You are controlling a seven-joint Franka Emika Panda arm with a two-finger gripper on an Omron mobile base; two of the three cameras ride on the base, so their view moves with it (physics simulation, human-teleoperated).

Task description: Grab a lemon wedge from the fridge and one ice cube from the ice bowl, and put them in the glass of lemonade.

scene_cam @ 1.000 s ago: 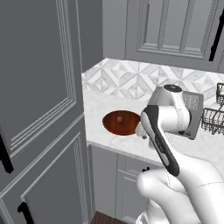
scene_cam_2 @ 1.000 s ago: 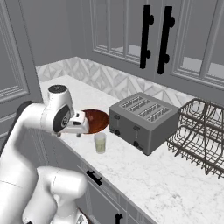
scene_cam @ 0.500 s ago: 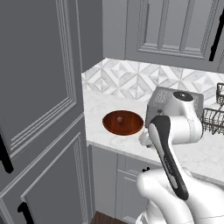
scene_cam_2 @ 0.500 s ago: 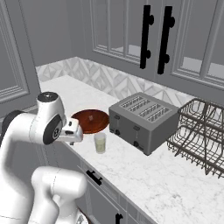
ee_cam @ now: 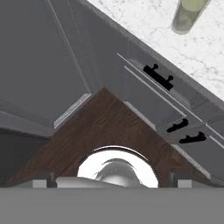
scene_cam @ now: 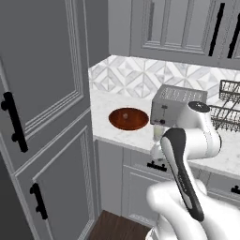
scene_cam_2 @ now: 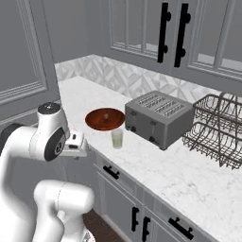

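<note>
Right base view, ice bowl (scene_cam_2: 105,119): on the marble surface (scene_cam_2: 189,179), left of the toaster (scene_cam_2: 158,118).
Glass of lemonade (scene_cam_2: 117,138): just beside the bowl's near rim.
Ice cube (scene_cam: 125,115): inside bowl.
Pincer: aimed floorward; open and empty.

The ice bowl (scene_cam_2: 104,118), shallow and reddish-brown, sat on the counter (scene_cam_2: 156,163) holding a small pale ice cube (scene_cam: 125,115). The glass of lemonade (scene_cam_2: 117,138) stood upright just beside its rim, near the counter edge.
</note>
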